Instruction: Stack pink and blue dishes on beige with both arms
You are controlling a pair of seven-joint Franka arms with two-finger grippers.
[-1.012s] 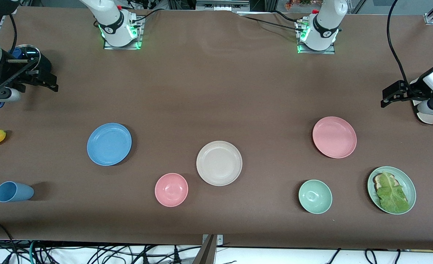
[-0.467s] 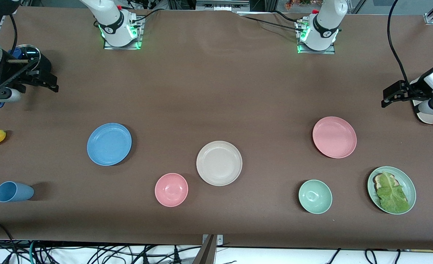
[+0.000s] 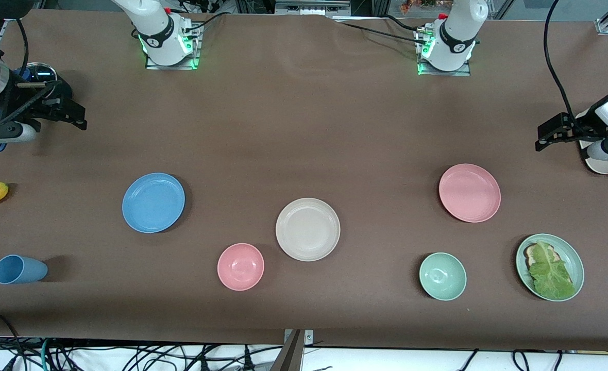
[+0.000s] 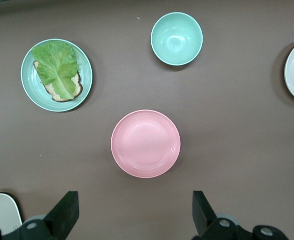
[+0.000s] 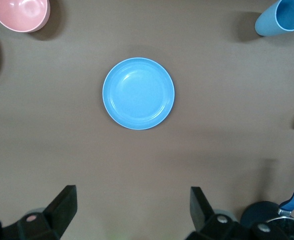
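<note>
1. The right gripper [image 3: 74, 117] hangs above the table [image 3: 304, 129] at the right arm's end, fingers spread wide with nothing between them. Its wrist view shows both fingertips [image 5: 62, 200] apart above bare cloth.
2. The left gripper [image 3: 546, 136] hangs at the left arm's end, likewise spread and holding nothing.
3. The blue plate [image 3: 153, 202] lies flat on the table, nearer the front camera than the right gripper and shifted toward the table's middle; the right arm is clearly the closer of the 2.
4. The pink plate [image 3: 469, 192] lies flat toward the left arm's end, and the left arm is the closer one. In the left wrist view it sits almost centred between the fingers [image 4: 67, 210].
5. The beige plate [image 3: 307, 229] sits between the 2 coloured plates, bare, a little nearer the front camera than either.
6. My reading: nothing is stacked yet. Being round, the plates have no long axis, so each gripper probably needs only to reach its plate's rim.
</note>
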